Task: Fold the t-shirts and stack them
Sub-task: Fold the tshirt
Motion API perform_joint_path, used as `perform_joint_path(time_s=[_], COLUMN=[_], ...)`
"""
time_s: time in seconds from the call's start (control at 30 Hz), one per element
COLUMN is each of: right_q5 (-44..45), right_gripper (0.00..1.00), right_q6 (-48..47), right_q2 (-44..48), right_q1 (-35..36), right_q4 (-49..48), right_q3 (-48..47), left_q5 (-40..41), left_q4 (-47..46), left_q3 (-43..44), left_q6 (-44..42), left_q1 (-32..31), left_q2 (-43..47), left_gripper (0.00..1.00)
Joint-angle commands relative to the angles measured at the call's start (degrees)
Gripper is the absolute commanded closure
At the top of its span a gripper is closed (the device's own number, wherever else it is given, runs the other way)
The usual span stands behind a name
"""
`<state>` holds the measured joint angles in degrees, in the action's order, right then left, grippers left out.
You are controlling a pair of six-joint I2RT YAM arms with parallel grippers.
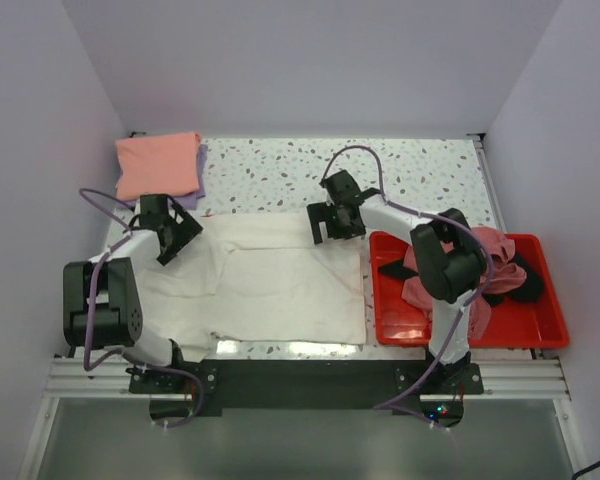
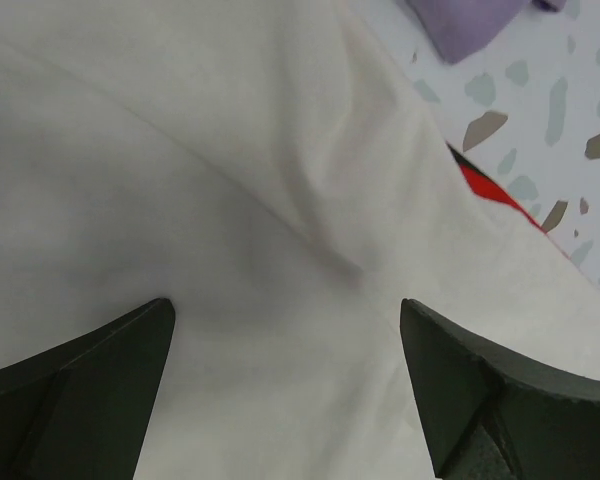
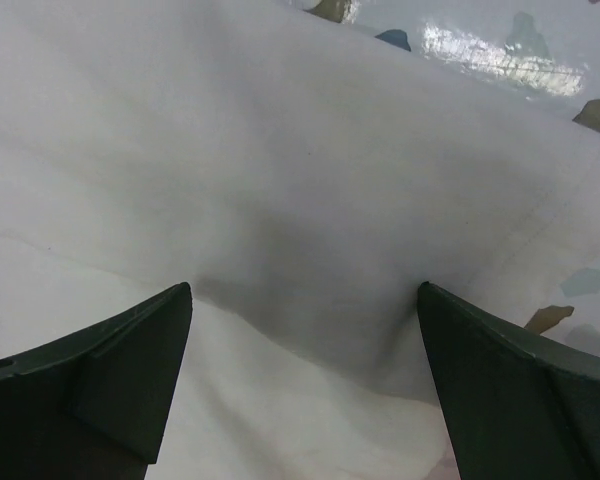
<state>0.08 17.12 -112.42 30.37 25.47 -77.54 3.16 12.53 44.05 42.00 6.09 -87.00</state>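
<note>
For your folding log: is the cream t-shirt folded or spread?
Spread: the cream t-shirt lies wide and rumpled across the table.

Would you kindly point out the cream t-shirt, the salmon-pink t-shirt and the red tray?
cream t-shirt [image 1: 280, 290], top view, middle of the cloth
salmon-pink t-shirt [image 1: 157, 165], top view, its centre
red tray [image 1: 392, 315], top view, bare near-left floor

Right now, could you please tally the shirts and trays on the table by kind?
Folded shirts: 2 (salmon shirt on lavender shirt)
Spread-out shirts: 1 (cream shirt)
Trays: 1 (red tray)
Total: 4, leaving out the pink and black heap in the tray, too tangled to count.
</note>
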Motion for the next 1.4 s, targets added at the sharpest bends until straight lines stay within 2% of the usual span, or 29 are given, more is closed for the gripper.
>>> perform_joint_path(time_s=[0.0, 0.33, 0.7, 0.83, 1.07, 1.23, 1.37], right_q5=[-0.3, -0.3, 0.7, 0.0, -1.2, -2.0, -2.6], right_gripper=[0.01, 0.01, 0.01, 0.01, 0.01, 0.01, 0.01], right_q6=[1.2, 1.2, 0.5, -0.6, -3.9, -4.6, -3.8], right_q2=[-2.7, -9.1, -11.9, -11.0, -6.2, 0.5, 6.8], right_q1=[-0.3, -3.2, -4.4, -4.4, -4.4, -4.4, -4.4], right_q4=[1.2, 2.7, 2.9, 3.4, 5.7, 4.8, 3.4], right_q3=[-3.7, -8.6, -13.6, -15.0, -18.7, -14.6, -8.5], left_q5=[0.6, 0.2, -0.4, -0.9, 1.1, 2.1, 3.7], left_q4=[-5.3, -6.6, -5.5, -5.8, 1.0, 3.9, 12.3], left_q3=[3.0, 7.6, 13.4, 12.9, 15.0, 11.2, 6.8], left_q6=[-2.4, -3.9, -5.3, -5.2, -3.3, -0.7, 0.5], left_q1=[1.4, 2.4, 3.2, 3.1, 3.0, 1.4, -1.2], left_q2=[-3.6, -12.7, -17.7, -14.6, -4.7, 6.2, 13.3], left_gripper=[0.0, 0.0, 0.0, 0.0, 0.0, 0.0, 0.0])
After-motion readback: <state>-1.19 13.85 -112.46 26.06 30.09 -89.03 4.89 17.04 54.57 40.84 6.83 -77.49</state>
